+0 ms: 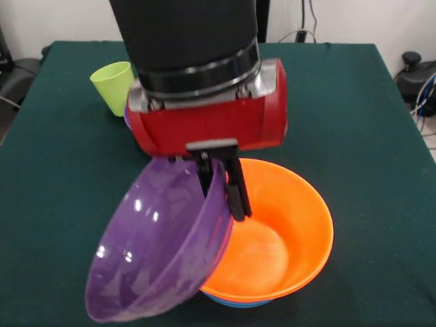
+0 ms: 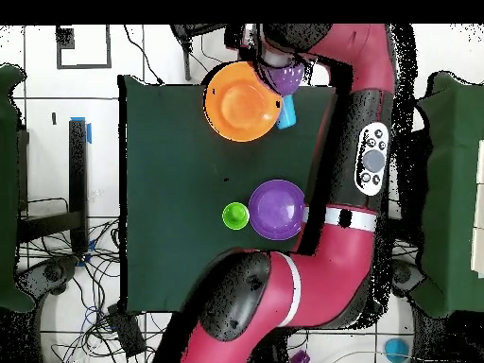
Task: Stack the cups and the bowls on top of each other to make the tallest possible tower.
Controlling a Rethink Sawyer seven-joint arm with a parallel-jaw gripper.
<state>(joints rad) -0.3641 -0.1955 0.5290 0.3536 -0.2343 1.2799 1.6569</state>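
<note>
one purple bowl (image 1: 160, 252) hangs tilted on edge in the gripper (image 1: 223, 182), whose two black fingers are clamped on its rim, one inside and one outside. it hangs in the air above the near-left rim of the tower (image 1: 279, 242), a big orange bowl nested over a blue one at the table's front edge. this looks like the placing step: the bowl is carried to the stack but not yet seated. the next move likely calls for levelling it over the orange rim before letting go, or it may slide off. a yellow-green cup (image 1: 114, 86) stands well apart behind, with a second purple bowl (image 2: 277, 209) just beside it on the green table (image 1: 368, 129).
</note>
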